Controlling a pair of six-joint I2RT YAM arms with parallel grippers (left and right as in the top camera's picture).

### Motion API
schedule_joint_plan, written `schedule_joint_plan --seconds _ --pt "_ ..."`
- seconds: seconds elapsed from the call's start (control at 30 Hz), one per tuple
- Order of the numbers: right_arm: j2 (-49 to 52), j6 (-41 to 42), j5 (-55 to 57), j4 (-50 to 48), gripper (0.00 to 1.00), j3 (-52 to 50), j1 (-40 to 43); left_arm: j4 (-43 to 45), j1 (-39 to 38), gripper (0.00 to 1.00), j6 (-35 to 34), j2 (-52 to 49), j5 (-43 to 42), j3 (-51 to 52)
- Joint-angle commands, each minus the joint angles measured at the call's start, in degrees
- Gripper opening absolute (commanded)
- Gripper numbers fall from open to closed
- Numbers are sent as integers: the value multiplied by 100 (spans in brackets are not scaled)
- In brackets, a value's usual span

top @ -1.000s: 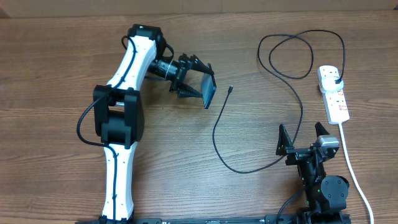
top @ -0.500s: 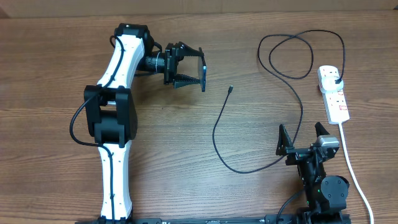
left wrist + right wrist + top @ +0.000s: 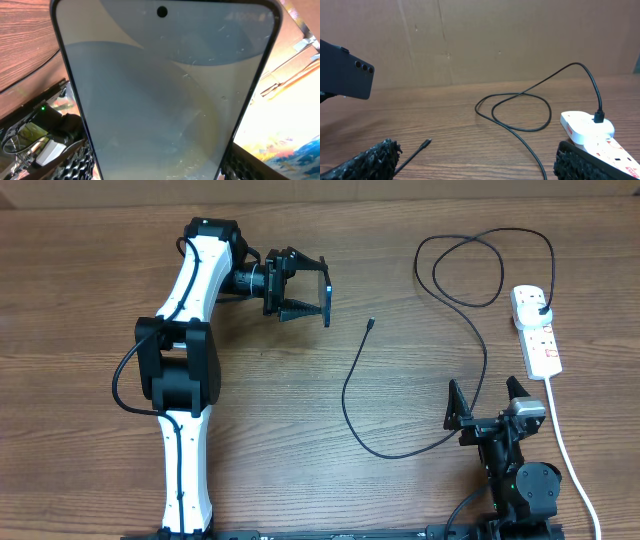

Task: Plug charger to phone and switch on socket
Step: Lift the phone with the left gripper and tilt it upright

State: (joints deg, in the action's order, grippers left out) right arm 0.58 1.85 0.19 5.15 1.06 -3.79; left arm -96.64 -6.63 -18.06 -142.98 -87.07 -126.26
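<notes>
Okay, starting over on the left: my left claw (image 3: 318, 288) is clenched on the phone (image 3: 327, 297), fingers pressing its two long edges, and it holds the phone up off the table (image 3: 80, 280) at the far left-centre. On the left wrist camera the glass fills nearly the whole view, pale grey-teal, with the little camera hole at the top. From the right wrist camera I see its dark back with three lenses in a row, hanging in the air above the wood. Moving right, the charger (image 3: 344, 392) lies on the table with its small plug tip (image 3: 371, 324) just right of the phone, near it but apart, touching nothing. From that tip the thin black cable bows toward me, sweeps right, climbs, and makes a couple of loose loops at the far right. Further right, its black plug (image 3: 541, 307) sits in a white adapter at the far end of the socket (image 3: 537, 330), the white strip lying by the right edge with its thick cord trailing toward me. Whether the switches are on I cannot tell. Down at the near right, my right claw (image 3: 488, 402) is released, fingers spread wide and grasping nothing.
</notes>
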Motion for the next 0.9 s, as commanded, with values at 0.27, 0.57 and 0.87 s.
schedule_joint_plan --seconds 0.27,0.57,0.87 --pt "-42 -20 -31 -33 100 -61 7 -22 33 66 -79 960 -363 -151" --pt "-42 -20 -31 -33 100 -61 7 -22 20 63 -243 2061 -361 -151" --pt "-42 -20 -31 -33 100 -61 7 -20 31 62 -1132 2159 -361 -149"
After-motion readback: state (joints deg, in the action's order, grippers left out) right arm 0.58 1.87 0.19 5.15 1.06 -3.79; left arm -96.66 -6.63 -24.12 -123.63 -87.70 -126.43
